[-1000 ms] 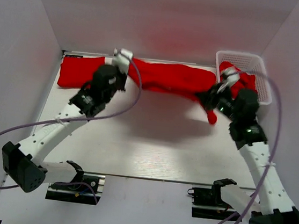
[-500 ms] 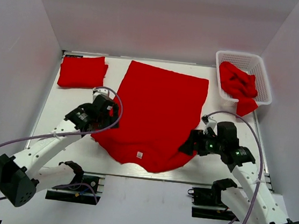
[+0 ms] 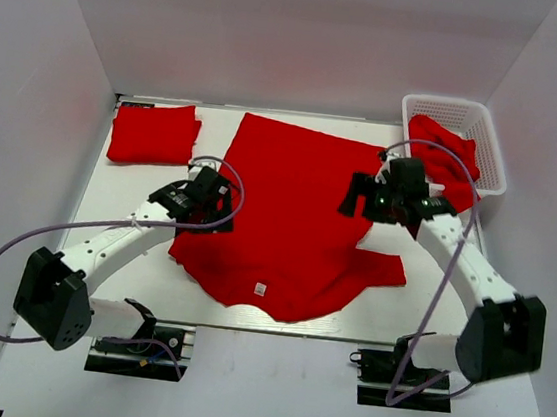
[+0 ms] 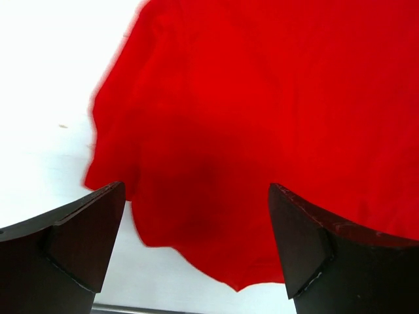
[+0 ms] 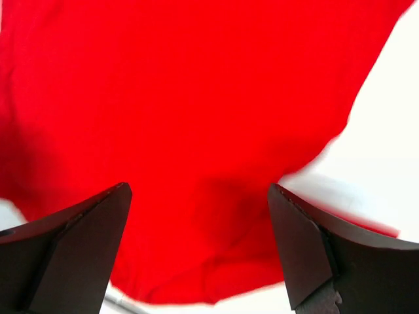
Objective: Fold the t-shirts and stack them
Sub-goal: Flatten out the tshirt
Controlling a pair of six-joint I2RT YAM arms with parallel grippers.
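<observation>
Hovering above flat red t-shirt (image 3: 294,200), left fingers (image 4: 65,248) spread, right fingers (image 5: 72,248) spread, both empty, folded t-shirt (image 3: 153,132) far-left

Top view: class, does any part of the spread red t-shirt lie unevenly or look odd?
The spread t-shirt lies mostly flat but lopsided: its sleeve on the right juts out flat, while the opposite sleeve looks bunched against the body.
</observation>
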